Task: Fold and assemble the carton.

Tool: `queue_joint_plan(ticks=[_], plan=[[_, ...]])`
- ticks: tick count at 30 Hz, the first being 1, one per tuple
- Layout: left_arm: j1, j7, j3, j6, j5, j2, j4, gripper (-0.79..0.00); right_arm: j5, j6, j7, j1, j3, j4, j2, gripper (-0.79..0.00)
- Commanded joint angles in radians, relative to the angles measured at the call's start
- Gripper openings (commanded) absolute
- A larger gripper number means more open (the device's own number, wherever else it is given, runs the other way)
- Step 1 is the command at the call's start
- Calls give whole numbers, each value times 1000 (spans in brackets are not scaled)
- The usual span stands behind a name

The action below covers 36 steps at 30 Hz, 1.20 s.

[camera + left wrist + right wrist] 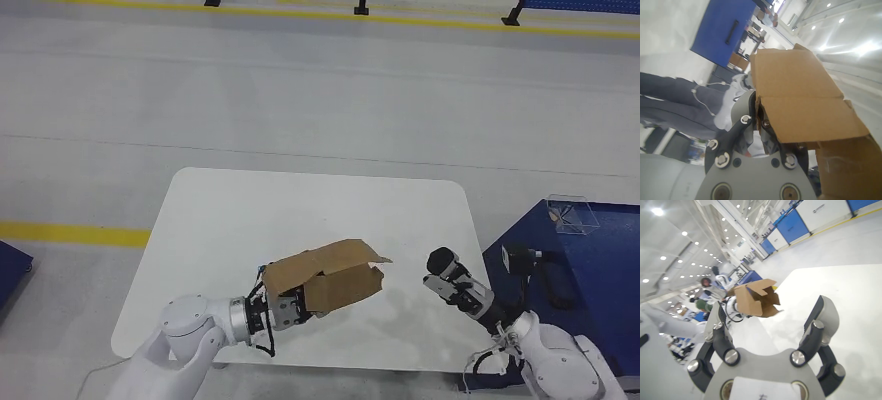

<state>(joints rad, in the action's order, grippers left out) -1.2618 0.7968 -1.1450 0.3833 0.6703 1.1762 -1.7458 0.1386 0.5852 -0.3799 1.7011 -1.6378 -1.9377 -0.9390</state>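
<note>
the brown carton (325, 272) is half folded, and its flaps stand open toward the right side. the left hand (293, 303) is clenched on one edge of the carton, holding it over the near part of the white desk (300, 200). the right hand (770, 306) is released, opened wide, near the carton but not touching it. a grey floor (300, 90) with a yellow line (70, 234) lies around the desk.

In the top view, at lower centre of the frame, the carton (325, 275) covers the fingertips of the left gripper (290, 303). In the left wrist view the carton (802, 106) runs off the frame edge and hides one finger. The top view's right edge cuts off the blue cabinet (610, 300).
</note>
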Motion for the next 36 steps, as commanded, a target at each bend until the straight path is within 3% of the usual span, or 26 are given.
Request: queue_joint_plan(ticks=[1,6,14,23,28,34,36], plan=[[-3,-2,-2,-12,-3,0,-2,-785,-31,-5,14,5,6,1,-1,0],[-6,-5,2,-8,-1,0,-1,-785,-31,-5,14,5,6,1,-1,0],[-8,5,54,-71,-270,-16,-55,-785,142,-160,0,-35,56,52,-8,0],[-26,-12,77,-80,-264,-15,-68,-785,283,-178,-82,-95,166,117,-15,0],[-14,-14,66,-12,-161,-11,-48,-785,290,-174,-81,-109,193,137,-19,0],[36,-47,55,216,56,0,20,-785,274,-169,-113,-122,213,162,-22,0],[50,-71,56,251,93,3,36,-785,270,-163,-123,-124,227,168,-23,0]])
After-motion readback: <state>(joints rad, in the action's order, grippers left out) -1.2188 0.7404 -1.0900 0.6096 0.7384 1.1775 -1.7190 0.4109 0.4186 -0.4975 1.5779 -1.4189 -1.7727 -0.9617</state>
